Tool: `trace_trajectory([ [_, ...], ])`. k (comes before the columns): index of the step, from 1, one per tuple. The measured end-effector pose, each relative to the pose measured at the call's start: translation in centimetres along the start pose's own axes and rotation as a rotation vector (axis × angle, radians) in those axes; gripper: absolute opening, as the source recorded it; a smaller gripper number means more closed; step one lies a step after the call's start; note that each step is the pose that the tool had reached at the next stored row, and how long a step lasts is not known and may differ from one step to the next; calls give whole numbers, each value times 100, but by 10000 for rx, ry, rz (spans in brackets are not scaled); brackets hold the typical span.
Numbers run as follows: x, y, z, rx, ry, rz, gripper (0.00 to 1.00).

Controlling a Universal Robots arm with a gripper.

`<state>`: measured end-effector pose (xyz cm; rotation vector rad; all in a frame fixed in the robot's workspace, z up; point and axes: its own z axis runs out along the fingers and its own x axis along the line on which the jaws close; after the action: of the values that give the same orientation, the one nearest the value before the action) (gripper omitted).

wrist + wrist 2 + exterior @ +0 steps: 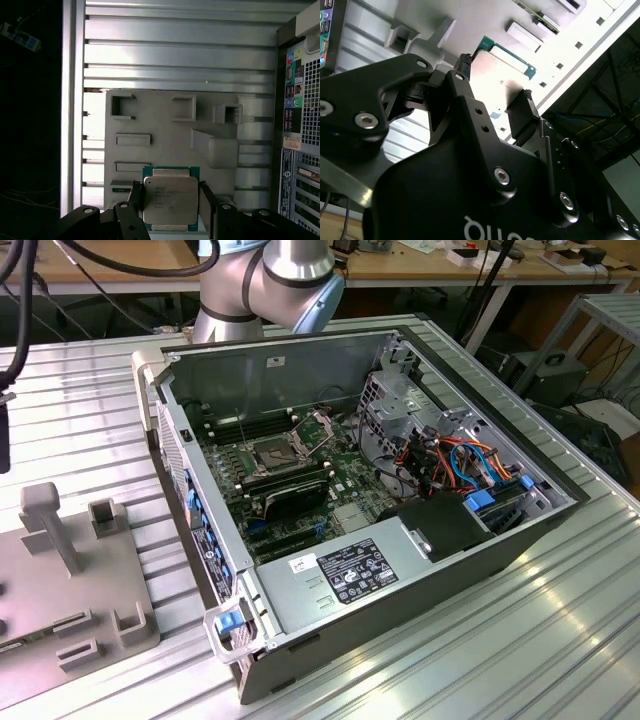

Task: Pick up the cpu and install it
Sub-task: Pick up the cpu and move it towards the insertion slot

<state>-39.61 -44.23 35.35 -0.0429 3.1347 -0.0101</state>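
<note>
Bench (480, 640): ribbed aluminium, carrying everything here.
Computer case (280, 365): lies open on its side with the motherboard facing up. The arm (270, 280) rises behind it.
Fixture plate (165, 125): grey tray with raised pockets, just beside the case on the exterior view's left.
Socket (272, 452): metal-framed square on the motherboard. Its hinged frame looks swung up.
Claw (496, 76): two black fingers (137, 197) are closed against opposite edges of the chip. As far as I can see, it is gripping it.
Cpu (169, 205): sits between those fingers over one edge of the fixture plate, grey lid up and lying flat, well apart from the socket.
Cpu, feel: I'd call it light, thin and stiff. Its edges are smooth and shallow, so the pads have little to bite on, and the underside is likely delicate.
Cpu, hold: take it by two opposite edges, kept level and squeezed only gently, with both flat faces left untouched.
</note>
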Motion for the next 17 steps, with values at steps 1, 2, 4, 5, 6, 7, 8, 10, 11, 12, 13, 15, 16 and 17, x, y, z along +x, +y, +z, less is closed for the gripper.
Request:
trace_trajectory([
  [1,-28,-1,0,0,0,0,55],
  [2,-53,-2,0,0,0,0,55],
  [4,-104,-2,1,1,0,1,55],
  [5,-135,-3,1,-1,0,0,55],
  [6,-156,-4,1,0,0,1,55],
  [7,-181,-5,1,-1,0,0,55],
  [8,-200,-5,1,0,0,1,55],
  [10,-243,-7,2,0,-1,0,55],
  [11,-265,-7,2,0,-1,0,55],
  [12,-285,-8,2,0,-1,0,55],
  [13,-304,-8,2,-1,-1,0,55],
  [15,-350,-10,2,0,0,0,55],
  [16,-380,-10,2,0,0,1,55],
  [17,-433,-12,3,-1,-1,1,55],
])
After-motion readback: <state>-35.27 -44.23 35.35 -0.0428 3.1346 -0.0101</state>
